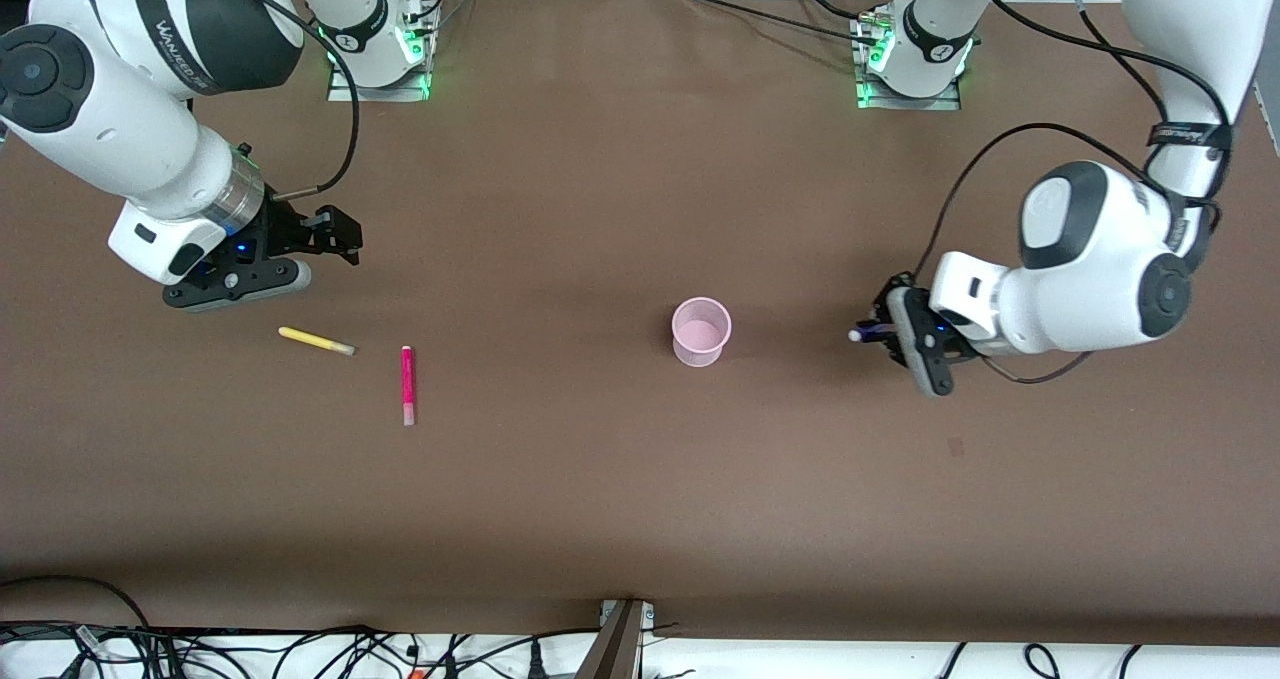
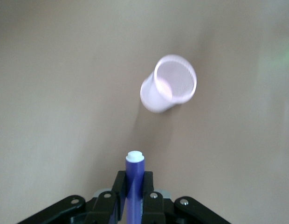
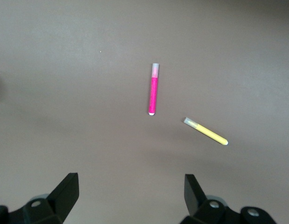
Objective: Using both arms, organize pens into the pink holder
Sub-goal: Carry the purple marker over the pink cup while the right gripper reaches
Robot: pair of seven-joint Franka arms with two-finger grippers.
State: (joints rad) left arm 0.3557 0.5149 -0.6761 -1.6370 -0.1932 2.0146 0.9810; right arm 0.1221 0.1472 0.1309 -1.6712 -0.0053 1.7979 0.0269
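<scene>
Across the brown bench (image 1: 600, 159), the pink holder (image 1: 701, 331) stands mid-bench; the yellow pen (image 1: 316, 340) and magenta pen (image 1: 407, 384) lie beneath the right pincer (image 1: 335, 239). Left wrist view: the left pincer (image 2: 133, 196) clamps the purple pen (image 2: 134, 179), aimed holderward. Right wrist view: fingers (image 3: 65, 191) spread wide, empty, apparently ready to descend.

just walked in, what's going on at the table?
Pen sorting into the pink holder, which looks empty. The left gripper is shut on the purple pen, up in the air toward the left arm's end of the table, beside the holder. The right gripper hangs open over the yellow pen and magenta pen, both lying on the table.
</scene>
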